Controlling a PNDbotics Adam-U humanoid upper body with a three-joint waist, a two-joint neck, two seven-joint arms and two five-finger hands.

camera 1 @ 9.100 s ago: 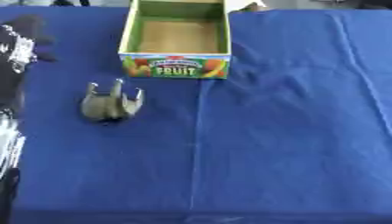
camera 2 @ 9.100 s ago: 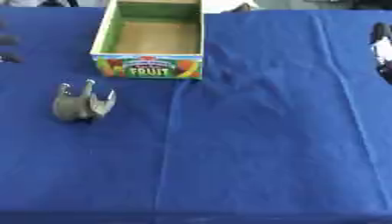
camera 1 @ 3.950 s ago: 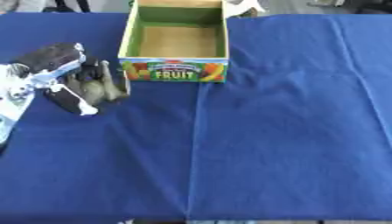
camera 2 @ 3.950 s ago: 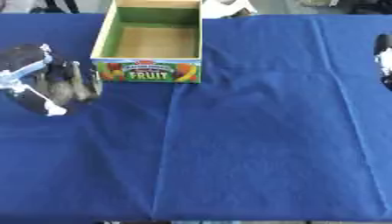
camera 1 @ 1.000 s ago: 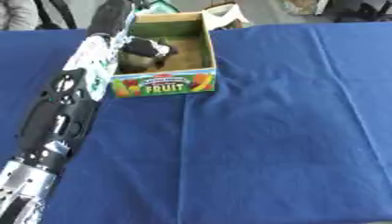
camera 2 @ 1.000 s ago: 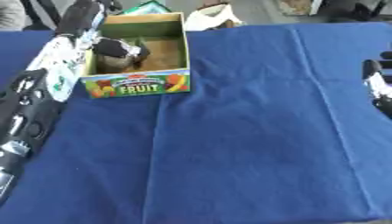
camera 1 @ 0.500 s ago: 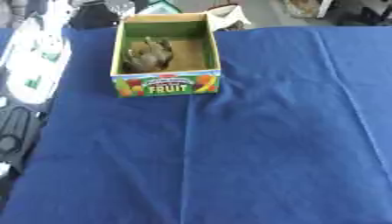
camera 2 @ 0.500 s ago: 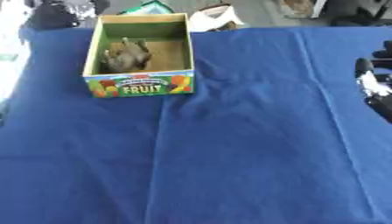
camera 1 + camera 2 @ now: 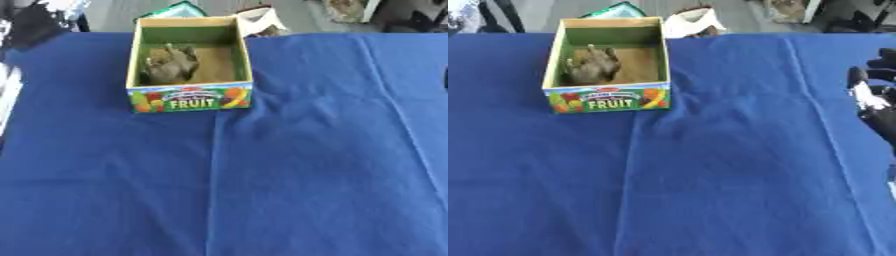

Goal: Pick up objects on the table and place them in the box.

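Both views are evenly and fairly brightly lit, with soft, diffuse light and no hard shadows cast on the blue cloth [image 9: 289, 165]. Only faint shading is seen along the cloth's creases and inside the box [image 9: 189, 95], whose far wall is a little darker. No glare is noted. The whole picture is softly blurred; the printed lettering on the box is barely resolved. At 10 o'clock in the left eye view a smeared, washed-out bright patch is seen.
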